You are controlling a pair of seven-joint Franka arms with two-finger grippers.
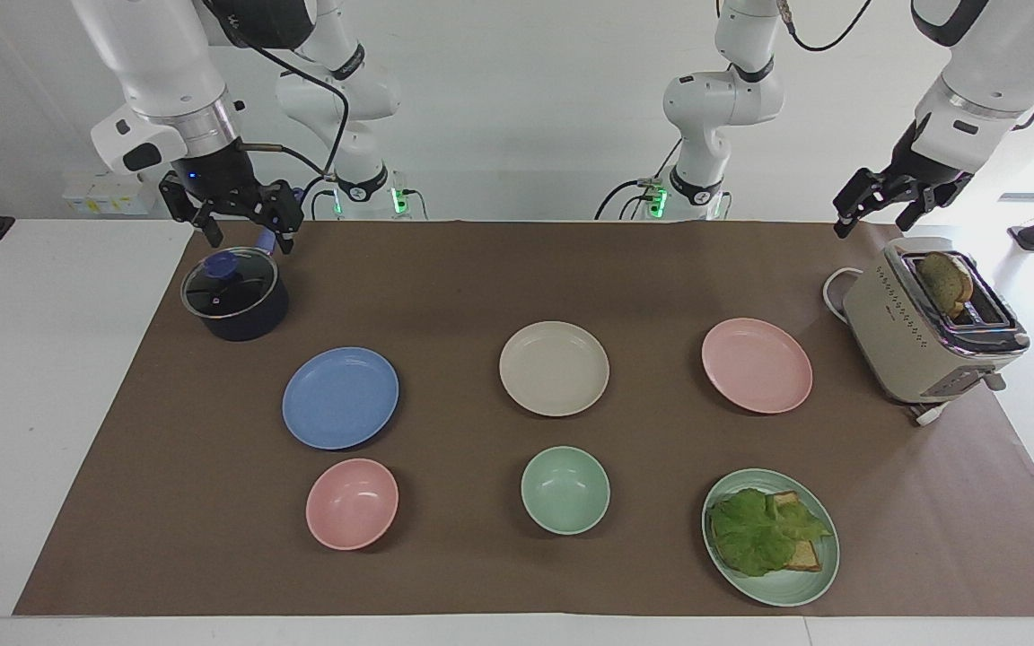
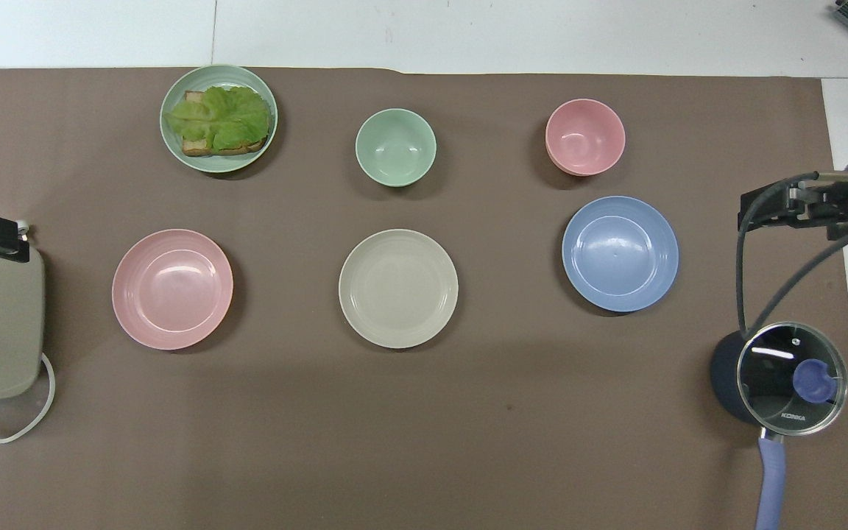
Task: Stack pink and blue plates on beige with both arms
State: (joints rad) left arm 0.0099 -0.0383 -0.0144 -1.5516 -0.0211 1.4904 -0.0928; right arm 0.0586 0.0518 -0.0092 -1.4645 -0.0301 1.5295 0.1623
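Three plates lie in a row across the middle of the bench, none stacked: the beige plate [image 1: 554, 368] sits at the centre, the blue plate [image 1: 340, 397] toward the right arm's end and the pink plate [image 1: 757, 364] toward the left arm's end, each well apart from the beige one. Closer to the edge of the bench farthest from the robots stand a pink bowl [image 1: 352, 503], a green bowl [image 1: 565, 490] and a green plate [image 1: 771, 536] carrying bread topped with lettuce. The right gripper [image 1: 237, 222] hangs with its jaws apart and empty, high over the bench, farther from the robots than the lidded dark pot [image 1: 234, 294] near the corner of the bench at the right arm's end, by the robots' edge. The left gripper [image 1: 876, 208] hovers with its jaws apart and empty, high above the far side, seen from the robots, of the beige toaster [image 1: 930, 323], which stands at the left arm's end of the bench with a slice of bread in its slot. Neither gripper touches any plate.
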